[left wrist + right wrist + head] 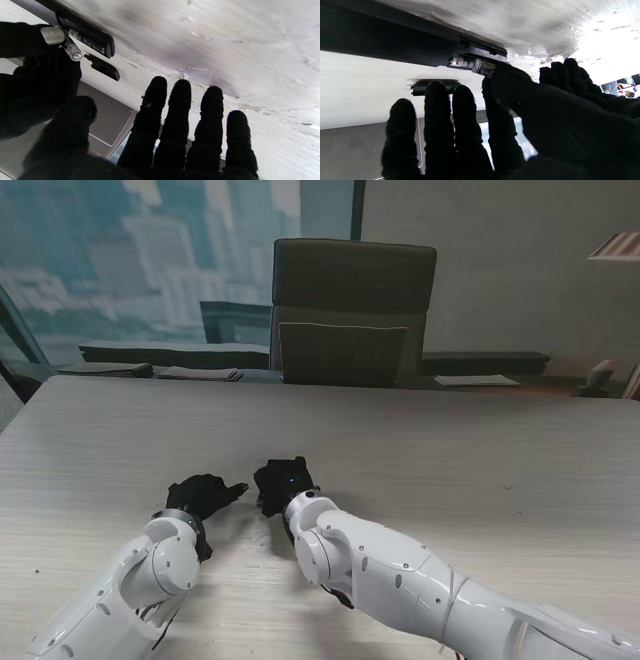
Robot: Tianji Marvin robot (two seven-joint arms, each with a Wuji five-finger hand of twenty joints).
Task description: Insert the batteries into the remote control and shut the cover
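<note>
My right hand is pinching a battery at the remote, left hand spread; a tilt could jam it.

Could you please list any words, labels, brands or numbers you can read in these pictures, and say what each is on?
None can be read.
Remote control: no legible print on its black body.
Battery: any marking is too blurred to read.
Battery cover: plain, no text visible.

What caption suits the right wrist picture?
Gloved right hand near the open remote, loose cover lying beside.
</note>
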